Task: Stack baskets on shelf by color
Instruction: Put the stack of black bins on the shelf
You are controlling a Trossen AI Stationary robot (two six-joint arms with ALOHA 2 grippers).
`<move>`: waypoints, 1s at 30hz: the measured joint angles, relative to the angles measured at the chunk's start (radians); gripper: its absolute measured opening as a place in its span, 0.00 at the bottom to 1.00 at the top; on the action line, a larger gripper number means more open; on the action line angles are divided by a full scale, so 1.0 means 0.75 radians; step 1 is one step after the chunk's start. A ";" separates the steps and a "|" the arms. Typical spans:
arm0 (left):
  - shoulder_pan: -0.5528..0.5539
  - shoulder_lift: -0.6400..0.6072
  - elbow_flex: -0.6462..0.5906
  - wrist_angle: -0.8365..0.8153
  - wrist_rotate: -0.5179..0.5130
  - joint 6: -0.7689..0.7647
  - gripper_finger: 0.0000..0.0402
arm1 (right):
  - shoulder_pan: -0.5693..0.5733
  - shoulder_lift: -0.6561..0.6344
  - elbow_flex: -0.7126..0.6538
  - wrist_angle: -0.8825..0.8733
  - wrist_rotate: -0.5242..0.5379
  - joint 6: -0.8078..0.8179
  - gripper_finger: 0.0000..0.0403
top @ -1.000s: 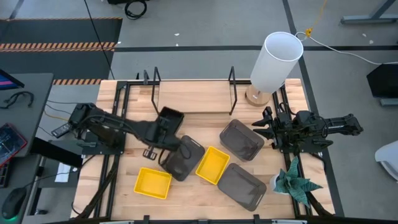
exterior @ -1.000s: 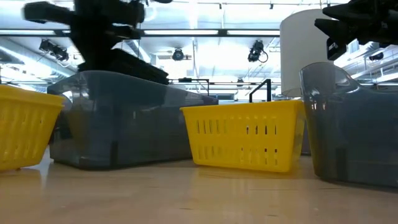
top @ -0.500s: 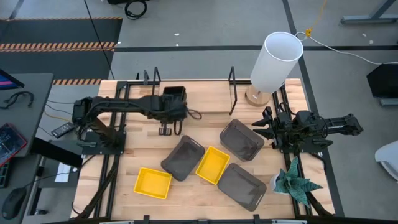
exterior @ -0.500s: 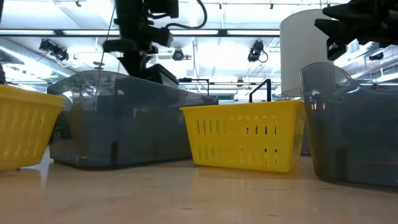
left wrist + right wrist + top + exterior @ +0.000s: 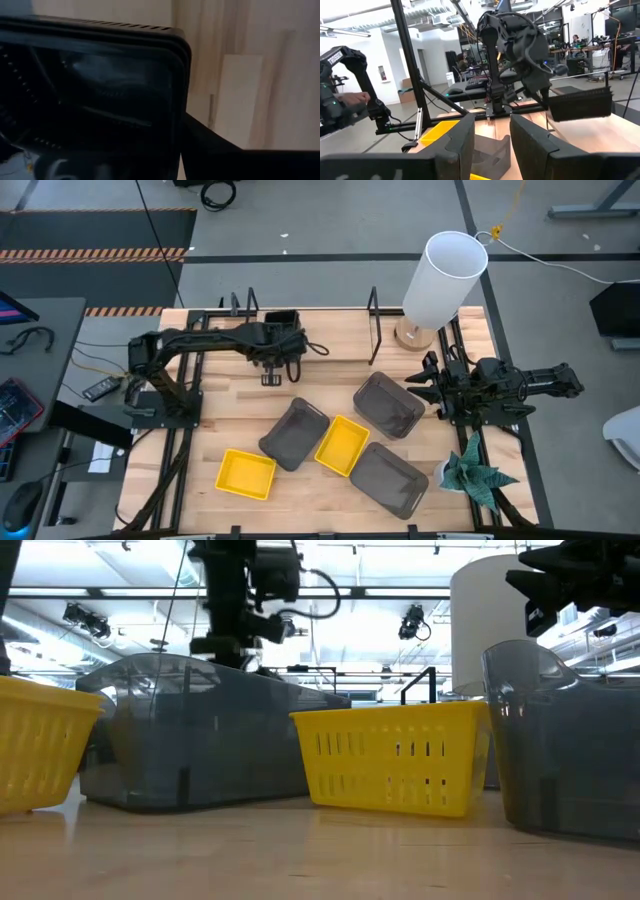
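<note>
My left gripper [image 5: 277, 340] is shut on a small black mesh basket [image 5: 283, 322] over the left part of the shelf's light wood plank [image 5: 335, 330], between the black wire uprights [image 5: 375, 308]. In the right wrist view this basket [image 5: 580, 104] hangs above the wood. On the table rest two yellow baskets [image 5: 247, 473] [image 5: 343, 445] and three translucent grey ones [image 5: 295, 433] [image 5: 388, 405] [image 5: 390, 478]. My right gripper [image 5: 415, 388] is open beside the right end of the grey basket nearest the lamp; whether it touches it, I cannot tell. My left gripper holds the black basket by a side wall near a rim corner [image 5: 176, 50]. One finger [image 5: 215, 150] lies outside that wall; the other is hidden by the basket. The basket is lifted clear of the plank and sits roughly level.
A white cylinder lamp [image 5: 443, 278] stands at the shelf's right end. A green plant [image 5: 478, 475] sits at the table's right near corner. Black frame rails run along both table sides. Free plank shows to the right of the black basket.
My left gripper has carried the black basket from above the grey basket at the table's middle toward the far edge and slightly right, until it is over the shelf plank, and it has turned on the way. The right arm has kept still.
</note>
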 joint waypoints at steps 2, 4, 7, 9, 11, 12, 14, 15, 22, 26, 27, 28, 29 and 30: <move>0.007 0.026 0.000 0.002 0.001 0.031 0.06 | 0.000 0.001 0.000 0.001 -0.001 0.000 0.32; 0.015 0.047 0.000 -0.002 0.001 0.041 0.06 | 0.000 0.000 0.000 -0.001 -0.001 0.000 0.32; 0.033 0.064 0.000 -0.033 0.000 0.032 0.10 | 0.000 0.000 0.000 0.000 -0.001 0.000 0.32; 0.050 0.068 0.000 -0.055 0.001 0.011 0.12 | 0.001 0.001 0.000 -0.001 -0.001 0.000 0.32; 0.065 0.067 0.000 -0.069 -0.001 -0.011 0.13 | 0.000 0.000 0.000 0.000 -0.001 0.000 0.32; 0.071 0.067 0.000 -0.068 -0.004 -0.023 0.13 | 0.000 0.000 0.000 -0.001 -0.001 0.000 0.32; 0.079 0.068 0.000 -0.091 -0.004 -0.035 0.11 | 0.000 0.000 0.000 0.000 -0.001 0.000 0.32; 0.084 0.068 0.000 -0.101 -0.003 -0.042 0.11 | 0.000 0.000 0.000 -0.001 -0.001 0.000 0.32; 0.084 0.067 0.000 -0.113 -0.001 -0.056 0.08 | 0.000 0.001 0.000 -0.001 -0.001 0.000 0.32; 0.084 0.067 0.001 -0.120 -0.004 -0.057 0.16 | 0.000 0.000 0.000 -0.001 -0.001 0.000 0.32; 0.084 0.067 0.001 -0.121 -0.005 -0.060 0.19 | 0.000 0.000 0.000 -0.001 -0.001 0.000 0.32; 0.084 0.067 0.001 -0.119 -0.005 -0.064 0.22 | 0.000 0.000 0.000 -0.001 -0.001 0.000 0.32; 0.084 0.067 0.001 -0.119 -0.006 -0.072 0.25 | 0.000 0.000 0.000 -0.001 -0.001 0.000 0.32; 0.084 0.067 0.001 -0.119 -0.005 -0.080 0.27 | 0.000 0.000 0.000 -0.001 -0.001 0.000 0.32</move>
